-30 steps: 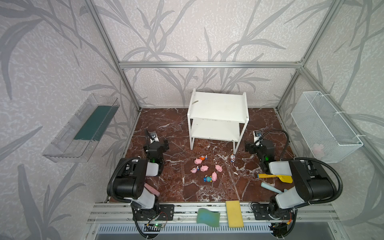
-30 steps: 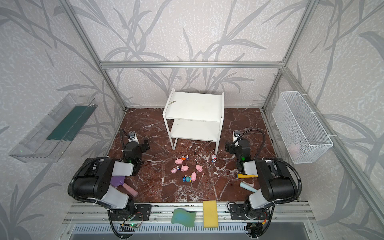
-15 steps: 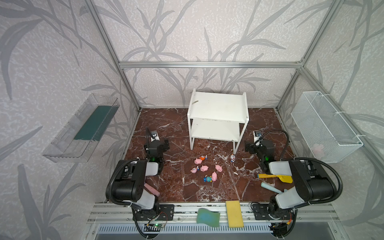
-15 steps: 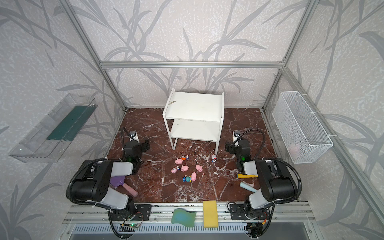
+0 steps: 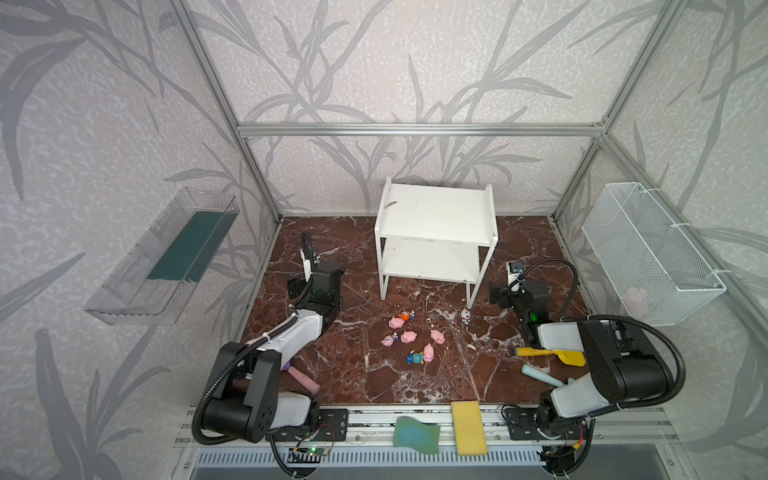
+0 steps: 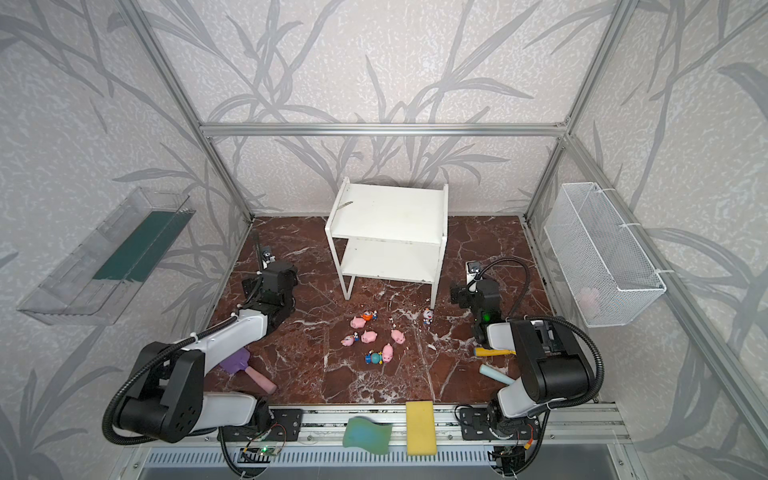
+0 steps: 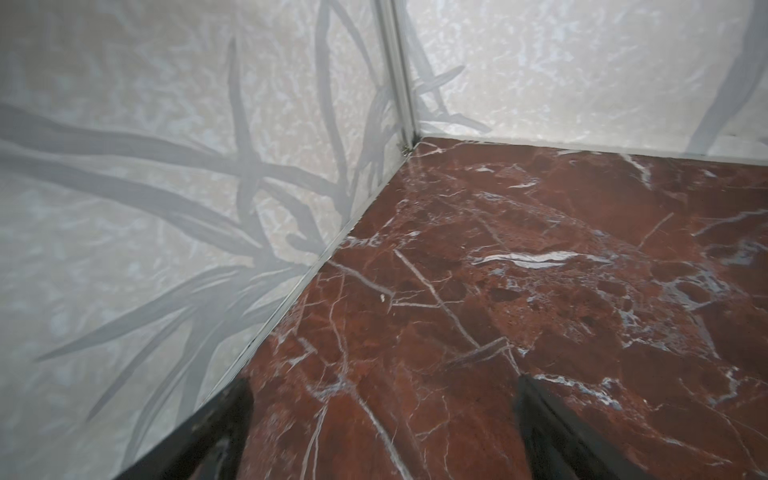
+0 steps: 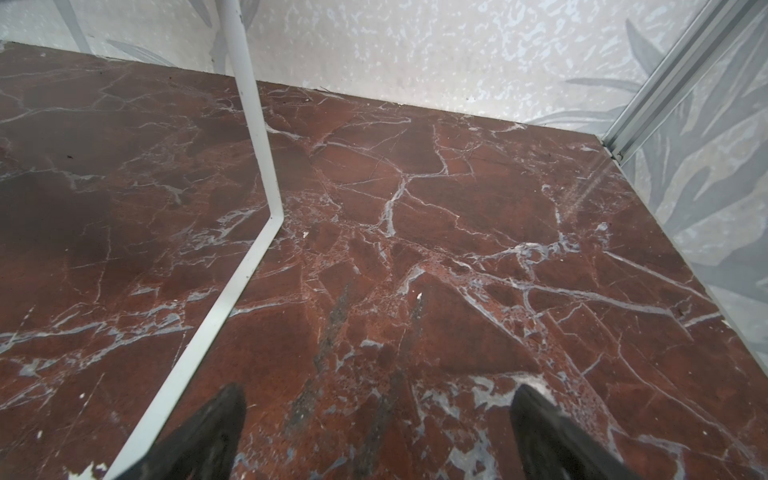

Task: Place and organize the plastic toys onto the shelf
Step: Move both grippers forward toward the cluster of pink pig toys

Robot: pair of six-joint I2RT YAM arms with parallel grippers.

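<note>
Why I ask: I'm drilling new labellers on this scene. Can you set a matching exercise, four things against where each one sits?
Things
1. shelf
2. pink pigs
3. yellow sponge
4. wire basket

Places
a. hung on the right-hand wall in both top views
b. lying on the front rail
c. scattered on the marble floor, in front of the shelf
d. standing at the back of the floor, in the middle

Pairs: 1-d, 2-c, 3-b, 4-a
</note>
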